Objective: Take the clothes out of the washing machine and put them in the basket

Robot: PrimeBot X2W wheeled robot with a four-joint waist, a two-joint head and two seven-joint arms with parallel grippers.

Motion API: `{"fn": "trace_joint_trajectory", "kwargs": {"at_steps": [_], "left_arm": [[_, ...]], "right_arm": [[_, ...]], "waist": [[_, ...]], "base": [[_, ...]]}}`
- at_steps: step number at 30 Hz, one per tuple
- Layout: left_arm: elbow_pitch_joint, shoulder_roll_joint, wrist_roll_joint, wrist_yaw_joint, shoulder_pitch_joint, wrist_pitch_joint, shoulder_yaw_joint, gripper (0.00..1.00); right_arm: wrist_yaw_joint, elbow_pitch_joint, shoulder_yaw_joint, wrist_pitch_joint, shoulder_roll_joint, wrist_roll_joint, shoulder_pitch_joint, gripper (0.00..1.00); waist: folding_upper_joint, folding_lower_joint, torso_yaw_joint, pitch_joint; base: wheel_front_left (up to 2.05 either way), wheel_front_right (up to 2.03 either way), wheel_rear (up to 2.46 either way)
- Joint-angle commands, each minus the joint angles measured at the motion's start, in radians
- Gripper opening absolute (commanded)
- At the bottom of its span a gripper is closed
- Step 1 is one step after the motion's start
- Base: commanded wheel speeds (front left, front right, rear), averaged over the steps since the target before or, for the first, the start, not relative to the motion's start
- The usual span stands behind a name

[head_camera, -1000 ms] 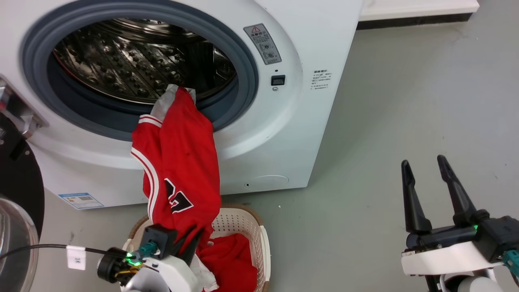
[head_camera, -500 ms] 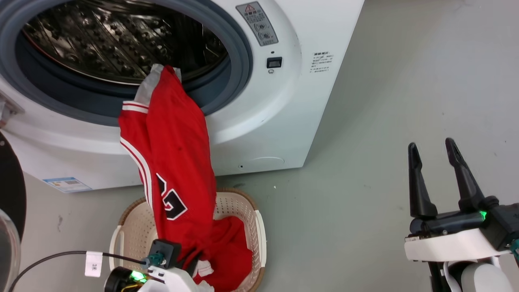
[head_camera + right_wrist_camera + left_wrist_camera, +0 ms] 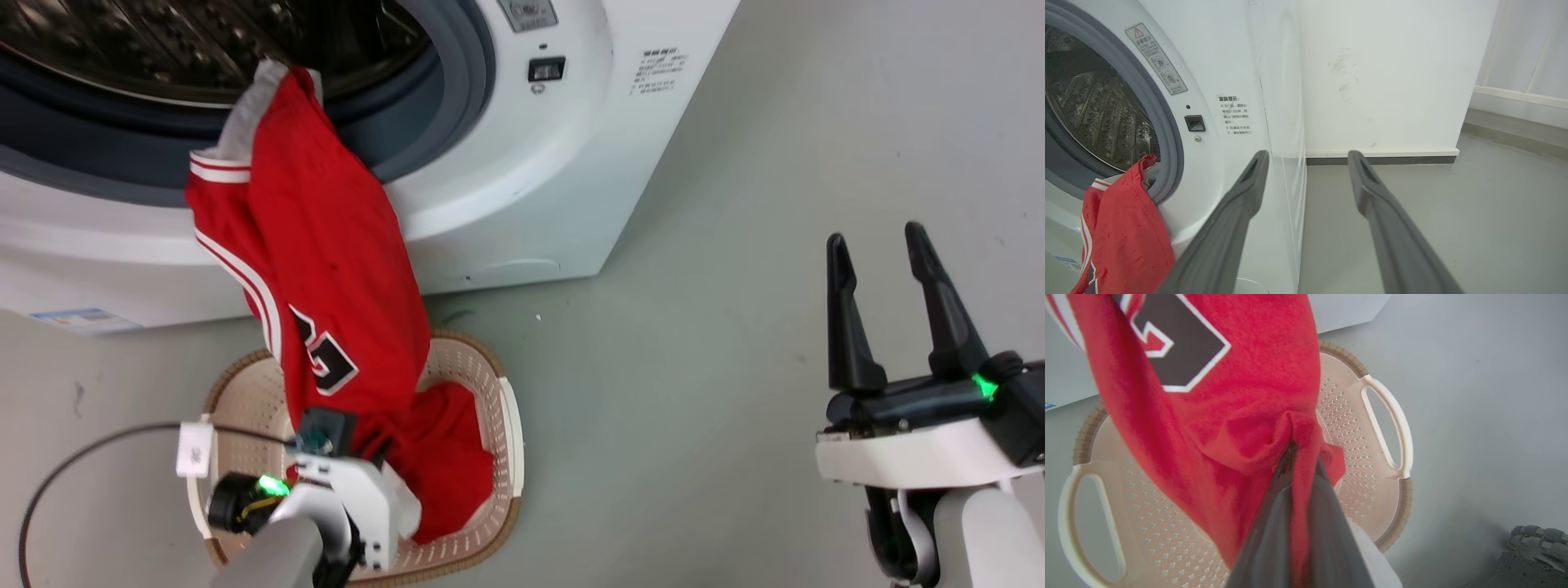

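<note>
A red jersey (image 3: 326, 269) with dark numerals hangs stretched from the grey rim of the washing machine (image 3: 506, 163) down into the cream basket (image 3: 482, 523) on the floor. More red cloth (image 3: 445, 465) lies inside the basket. My left gripper (image 3: 371, 449) hovers over the basket, shut on the jersey's lower end. In the left wrist view its fingers (image 3: 1274, 498) pinch a fold of the jersey (image 3: 1241, 416) above the basket (image 3: 1384, 416). My right gripper (image 3: 878, 245) stands open and empty over the floor at the right. The right wrist view shows the jersey (image 3: 1122, 237) draped over the washing machine's porthole rim (image 3: 1167, 134).
Grey floor (image 3: 735, 204) stretches right of the machine. A white wall with a dark baseboard (image 3: 1380, 160) stands behind it. A black cable with a white tag (image 3: 194, 449) trails from my left wrist.
The head camera has tilted down, so the machine sits higher in view. My left gripper has pulled the jersey lower into the basket. The right gripper stays open.
</note>
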Motion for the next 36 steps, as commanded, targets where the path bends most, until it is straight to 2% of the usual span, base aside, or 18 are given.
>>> {"fn": "trace_joint_trajectory", "kwargs": {"at_steps": [1, 7, 13, 29, 30, 31, 36], "left_arm": [[0.044, -0.013, -0.010, -0.007, -0.045, 0.000, 0.009, 0.00], [0.188, -0.027, -0.047, -0.019, -0.158, 0.043, 0.032, 0.00], [0.269, -0.023, -0.074, -0.021, -0.245, 0.053, 0.055, 0.00], [0.314, -0.003, -0.093, 0.010, -0.348, 0.126, 0.057, 0.00], [0.315, 0.000, -0.090, 0.013, -0.352, 0.119, 0.055, 0.32], [0.315, 0.001, -0.083, 0.017, -0.356, 0.114, 0.050, 1.00], [0.317, -0.004, -0.085, 0.011, -0.344, 0.097, 0.043, 1.00]], "right_arm": [[-0.001, -0.007, -0.002, -0.002, 0.001, 0.003, -0.026, 1.00], [-0.001, -0.016, 0.006, -0.002, 0.001, 0.013, -0.071, 1.00], [-0.001, -0.028, 0.009, -0.002, 0.001, 0.029, -0.111, 1.00], [-0.001, -0.056, 0.009, -0.002, 0.001, 0.041, -0.183, 1.00], [-0.001, -0.057, 0.009, -0.002, 0.001, 0.042, -0.186, 1.00], [-0.001, -0.056, 0.009, -0.002, 0.001, 0.043, -0.187, 1.00], [-0.001, -0.045, 0.010, -0.002, 0.001, 0.042, -0.168, 1.00]], "waist": [[0.0000, -0.0001, -0.007, 0.042], [0.0000, -0.0001, -0.021, 0.118], [0.0000, -0.0001, -0.038, 0.191], [0.0000, -0.0001, -0.049, 0.303], [0.0000, -0.0001, -0.049, 0.304], [0.0000, -0.0001, -0.049, 0.305], [0.0000, -0.0001, -0.047, 0.281]], "base": [[0.00, 0.00, 0.00], [0.00, 0.00, 0.00], [0.00, 0.00, 0.00], [0.00, 0.00, 0.00], [0.00, 0.00, 0.00], [0.00, 0.00, 0.00], [0.00, 0.00, 0.00]]}}
